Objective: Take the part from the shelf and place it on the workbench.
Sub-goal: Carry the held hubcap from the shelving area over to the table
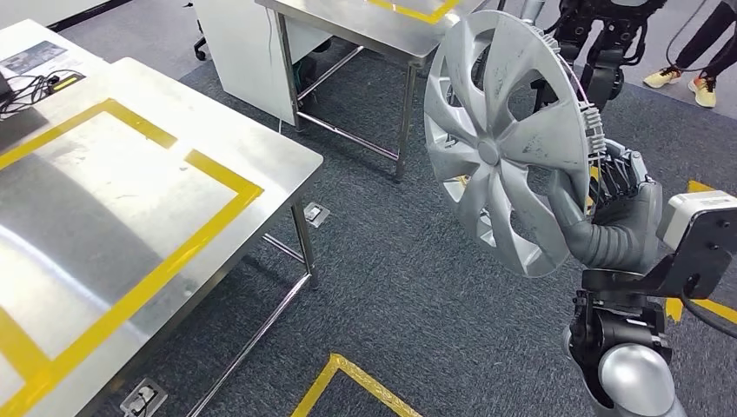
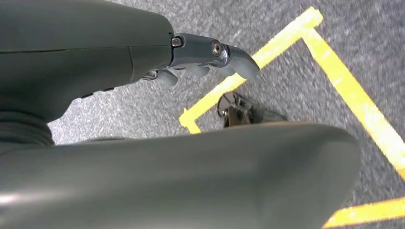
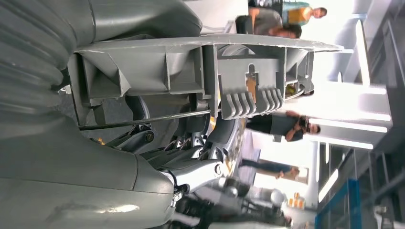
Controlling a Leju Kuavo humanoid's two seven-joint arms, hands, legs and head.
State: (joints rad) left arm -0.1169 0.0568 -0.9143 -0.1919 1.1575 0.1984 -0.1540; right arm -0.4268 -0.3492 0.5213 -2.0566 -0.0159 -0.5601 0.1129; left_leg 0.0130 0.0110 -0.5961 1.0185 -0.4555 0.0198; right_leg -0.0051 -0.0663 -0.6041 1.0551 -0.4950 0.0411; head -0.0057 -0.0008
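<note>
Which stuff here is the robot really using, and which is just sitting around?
For the job:
hubcap, held by the right hand
workbench, where it goes

Just lying about:
second steel table
cables on the bench corner
yellow floor tape
left hand, hanging idle

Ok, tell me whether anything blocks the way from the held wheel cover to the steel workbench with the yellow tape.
Nothing visible does. The right robot hand grips the wheel cover by its rim, raised over grey carpet. Between it and the workbench lies only open floor, and the taped area on top looks bare.
</note>
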